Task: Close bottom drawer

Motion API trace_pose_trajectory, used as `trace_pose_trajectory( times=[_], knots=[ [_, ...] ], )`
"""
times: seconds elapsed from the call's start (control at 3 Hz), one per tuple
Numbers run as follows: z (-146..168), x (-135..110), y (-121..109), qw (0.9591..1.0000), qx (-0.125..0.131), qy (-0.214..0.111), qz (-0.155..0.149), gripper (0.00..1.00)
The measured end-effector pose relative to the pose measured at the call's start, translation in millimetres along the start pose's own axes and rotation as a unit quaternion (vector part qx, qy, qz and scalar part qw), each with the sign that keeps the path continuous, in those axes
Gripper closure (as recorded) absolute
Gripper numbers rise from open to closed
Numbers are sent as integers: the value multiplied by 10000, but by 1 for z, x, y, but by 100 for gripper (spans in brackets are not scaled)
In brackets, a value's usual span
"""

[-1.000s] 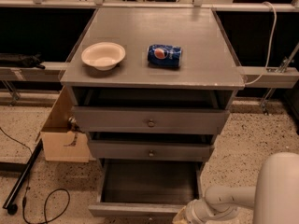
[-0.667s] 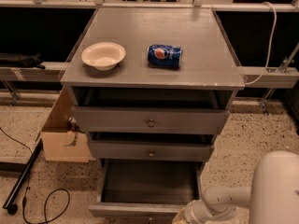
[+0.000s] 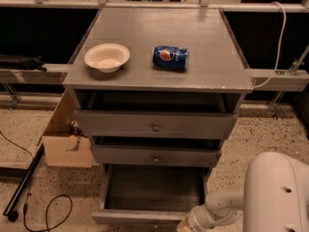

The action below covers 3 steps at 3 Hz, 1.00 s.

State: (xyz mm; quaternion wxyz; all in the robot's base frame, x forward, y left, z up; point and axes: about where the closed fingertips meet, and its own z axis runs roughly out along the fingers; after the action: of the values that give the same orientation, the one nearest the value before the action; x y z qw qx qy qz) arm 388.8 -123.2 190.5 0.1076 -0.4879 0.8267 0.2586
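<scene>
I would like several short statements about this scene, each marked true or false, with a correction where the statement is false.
1. The bottom drawer stands far open. True.
2. The blue can stands upright. False: it lies on its side on the cabinet top.
3. The white bowl sits to the left of the can. True.
4. The gripper is at the top drawer's knob. False: it is low, at the right end of the bottom drawer's front.
5. A cardboard box stands on the floor left of the cabinet. True.
6. The middle drawer is open the widest. False: the bottom drawer is out the farthest.
</scene>
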Motion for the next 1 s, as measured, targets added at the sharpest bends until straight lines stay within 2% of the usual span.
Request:
trace_pose_trajectory(
  times=[0.67,1.0],
  knots=[
    [18,2,-28,9998,78,108,116,100],
    [18,2,-27,9999,67,99,113,73]
  ],
)
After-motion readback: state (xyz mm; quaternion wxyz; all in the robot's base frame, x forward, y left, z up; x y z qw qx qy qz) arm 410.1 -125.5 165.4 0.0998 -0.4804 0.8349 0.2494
